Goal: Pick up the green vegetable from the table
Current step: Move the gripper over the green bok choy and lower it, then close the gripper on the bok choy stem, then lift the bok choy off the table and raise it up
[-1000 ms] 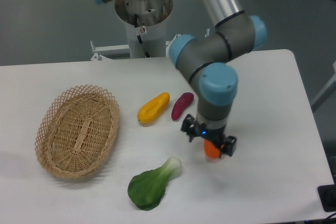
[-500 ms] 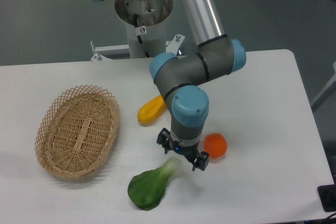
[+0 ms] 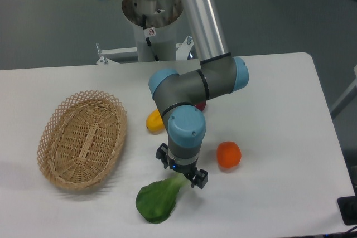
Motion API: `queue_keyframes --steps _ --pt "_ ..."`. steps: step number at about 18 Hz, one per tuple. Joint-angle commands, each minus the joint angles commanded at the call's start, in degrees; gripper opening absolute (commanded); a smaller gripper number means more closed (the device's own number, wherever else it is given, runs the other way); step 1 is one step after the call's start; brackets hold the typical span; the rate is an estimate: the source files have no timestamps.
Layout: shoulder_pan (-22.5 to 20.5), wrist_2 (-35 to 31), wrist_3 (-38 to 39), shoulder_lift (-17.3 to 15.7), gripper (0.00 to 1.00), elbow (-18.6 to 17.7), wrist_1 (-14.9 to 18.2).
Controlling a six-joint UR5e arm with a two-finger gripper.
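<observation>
Fixed camera view looked down on the white bench (image 3: 290, 110) with the UR5e arm reaching in from the top. Tool (image 3: 181, 172) sat low over the pale stem end of the green vegetable (image 3: 157, 201), right at the front-centre of the bench. Stem end was hidden under the tool body, so contact could not be confirmed. Two dark finger tips showed either side of the stem, one at the left near the wrist, one at the right; they looked spread apart, not closed on anything. Green vegetable lay flat on the bench, dark leaf end pointing toward the front-left, stem end toward the tool.

Orange round fruit (image 3: 228, 155) sat on the bench just right of the tool, apart from it. Yellow fruit (image 3: 154, 121) lay behind the tool, mostly covered by the arm's elbow joint, only its left end showing. Purple vegetable (image 3: 200, 106) was barely visible as a sliver behind the arm. Wicker basket (image 3: 82, 139) stood at the left of the bench, well apart from the green vegetable. Arm's mounting column (image 3: 152, 15) stood behind the far bench edge.
</observation>
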State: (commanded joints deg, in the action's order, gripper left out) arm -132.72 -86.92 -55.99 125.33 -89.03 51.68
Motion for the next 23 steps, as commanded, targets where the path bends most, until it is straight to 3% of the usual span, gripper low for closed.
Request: queue_keyframes --steps 3,14,21,23 --pt "0.0 -0.17 0.0 0.09 0.92 0.0 0.09" --pt "0.35 -2.64 0.18 -0.44 0.16 0.09 0.7" --pt "-0.35 -2.64 -0.7 -3.95 0.16 -0.09 1.67" --pt "-1.31 -2.64 -0.79 -5.0 0.16 0.0 3.77"
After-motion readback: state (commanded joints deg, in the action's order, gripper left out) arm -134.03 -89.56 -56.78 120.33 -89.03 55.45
